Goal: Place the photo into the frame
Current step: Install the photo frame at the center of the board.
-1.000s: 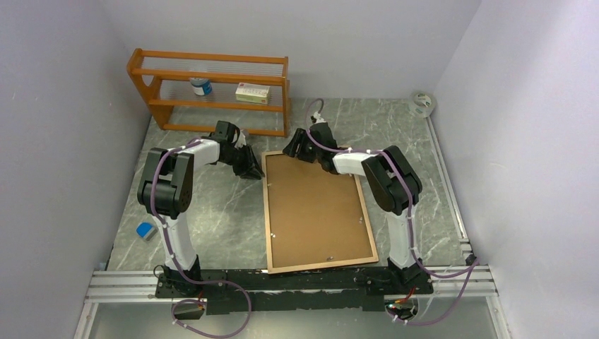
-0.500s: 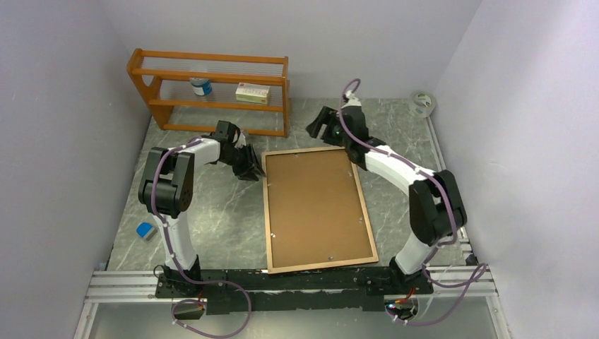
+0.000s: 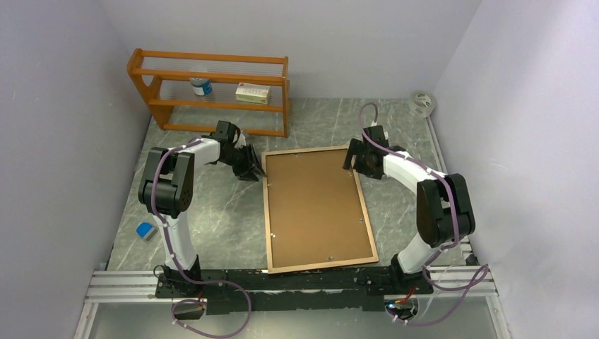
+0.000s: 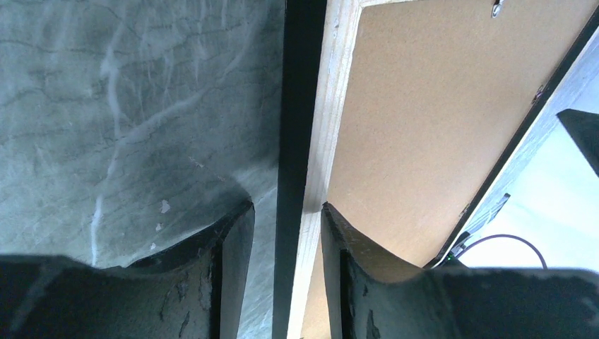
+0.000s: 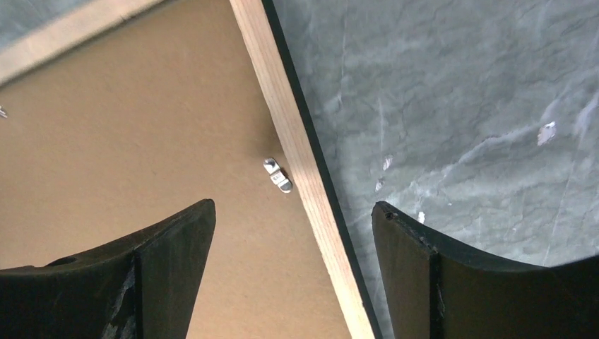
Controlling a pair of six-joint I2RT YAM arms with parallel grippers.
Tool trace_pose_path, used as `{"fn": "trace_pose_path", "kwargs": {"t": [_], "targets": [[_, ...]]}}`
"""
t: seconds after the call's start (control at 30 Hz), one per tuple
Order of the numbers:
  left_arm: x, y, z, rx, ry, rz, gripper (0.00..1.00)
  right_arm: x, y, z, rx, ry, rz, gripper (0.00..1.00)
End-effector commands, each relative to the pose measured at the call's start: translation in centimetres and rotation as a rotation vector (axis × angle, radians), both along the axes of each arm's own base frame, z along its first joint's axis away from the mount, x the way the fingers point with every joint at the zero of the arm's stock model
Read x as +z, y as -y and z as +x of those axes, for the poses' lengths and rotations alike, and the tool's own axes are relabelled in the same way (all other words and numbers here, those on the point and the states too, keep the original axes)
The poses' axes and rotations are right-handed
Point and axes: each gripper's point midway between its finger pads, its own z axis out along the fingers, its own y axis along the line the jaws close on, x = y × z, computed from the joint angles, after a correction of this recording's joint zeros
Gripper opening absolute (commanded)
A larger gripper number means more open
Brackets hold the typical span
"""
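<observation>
Nearest my bases, the frame (image 3: 266,212) lies flat on the worktop (image 3: 212,212) between my two arms, pale wood reverse up, with the brown backing board (image 3: 318,205) sitting inside it. The photo I cannot see anywhere; it may be under that board or out of view. Further out, by the far left corner, my left hand (image 4: 282,219) straddles the left rail, one finger on each side, set narrow; whether it actually pinches the wood I cannot tell. At the far right, my right hand (image 5: 291,207) hangs wide open over the right rail, holding nothing, with a small metal clip (image 5: 277,174) just inside the rail between my fingers. The danger, I judge, is uneven handling: if my left hand lifts or pushes while the right grips nothing, the frame could swivel or skid on the worktop. Closing my right hand carelessly could catch the clip or nip the board's edge. Beyond, the shelf rack (image 3: 212,58) stands near my left arm, so a wide swing could knock it
</observation>
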Motion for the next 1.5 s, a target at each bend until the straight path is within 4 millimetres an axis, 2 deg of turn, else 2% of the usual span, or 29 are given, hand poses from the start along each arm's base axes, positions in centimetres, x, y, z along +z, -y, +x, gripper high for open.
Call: {"fn": "trace_pose_path", "kwargs": {"t": [0.0,0.1,0.23,0.43,0.57,0.97,1.33,1.43,1.47], "targets": [[0.5,0.3,0.1,-0.012,0.006,-0.014,0.46,-0.8,-0.6,-0.7,0.098,-0.063,-0.024,0.83],[0.4,0.3,0.1,-0.011,0.003,-0.013,0.45,-1.6,-0.9,-0.4,0.122,-0.093,-0.026,0.77],[0.3,0.3,0.0,-0.01,0.002,-0.01,0.45,-2.3,-0.1,0.3,0.1,-0.117,-0.081,0.68],[0.1,0.4,-0.1,-0.011,-0.007,-0.017,0.44,-2.2,0.5,1.5,0.094,-0.085,-0.128,0.64],[0.0,0.4,-0.1,-0.011,-0.01,-0.019,0.44,-2.5,1.0,1.6,0.105,-0.105,-0.183,0.6],[-0.3,0.4,-0.2,-0.015,-0.016,-0.02,0.43,-3.1,0.5,1.2,0.176,-0.111,-0.197,0.43],[-0.1,0.3,-0.1,-0.016,-0.011,-0.015,0.42,-2.0,0.1,1.7,0.196,-0.07,-0.19,0.16],[0.0,0.2,0.0,-0.013,-0.008,-0.006,0.42,-1.0,-0.3,2.0,0.19,-0.039,-0.166,0.16],[0.0,0.1,0.0,-0.012,-0.008,0.0,0.42,-0.2,-0.6,2.1,0.183,-0.02,-0.146,0.23]]}}
